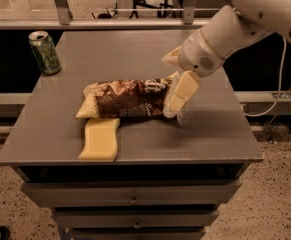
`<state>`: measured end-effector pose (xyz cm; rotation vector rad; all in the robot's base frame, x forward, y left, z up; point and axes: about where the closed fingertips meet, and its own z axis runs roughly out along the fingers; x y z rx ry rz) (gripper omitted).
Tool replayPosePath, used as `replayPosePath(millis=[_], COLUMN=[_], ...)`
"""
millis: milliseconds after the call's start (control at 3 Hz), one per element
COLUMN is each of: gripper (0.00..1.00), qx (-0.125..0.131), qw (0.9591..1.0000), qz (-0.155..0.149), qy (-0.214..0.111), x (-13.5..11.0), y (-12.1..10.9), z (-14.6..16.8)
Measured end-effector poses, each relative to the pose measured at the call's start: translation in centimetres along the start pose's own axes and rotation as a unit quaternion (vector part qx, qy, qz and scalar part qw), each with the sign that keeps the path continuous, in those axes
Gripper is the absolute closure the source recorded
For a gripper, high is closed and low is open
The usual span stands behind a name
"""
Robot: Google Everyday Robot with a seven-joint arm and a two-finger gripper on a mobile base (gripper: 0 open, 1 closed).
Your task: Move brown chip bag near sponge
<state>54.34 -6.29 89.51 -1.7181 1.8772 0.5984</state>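
Note:
The brown chip bag lies flat across the middle of the grey table, its yellow-tan left end resting on the upper edge of the pale-yellow sponge. The sponge lies flat near the table's front edge, left of centre. My gripper is at the bag's right end, with its cream pads spread apart; the lower fingertip stands against the bag's right crimped end and the upper one is above it. The gripper looks open and the bag rests on the table.
A green soda can stands upright at the table's back left corner. The table is a cabinet top with drawers below its front edge. A railing and window run behind the table.

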Motion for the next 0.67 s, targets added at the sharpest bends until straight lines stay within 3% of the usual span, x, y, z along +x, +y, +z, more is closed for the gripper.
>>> replayPosePath(millis=[333, 667], gripper=[0.0, 0.0], qx=[0.053, 0.146], qw=[0.9985, 0.9881], qz=[0.003, 0.033], qy=[0.012, 0.035], x=[1.1, 4.2], y=[-1.2, -1.8], z=[-4.7, -13.4])
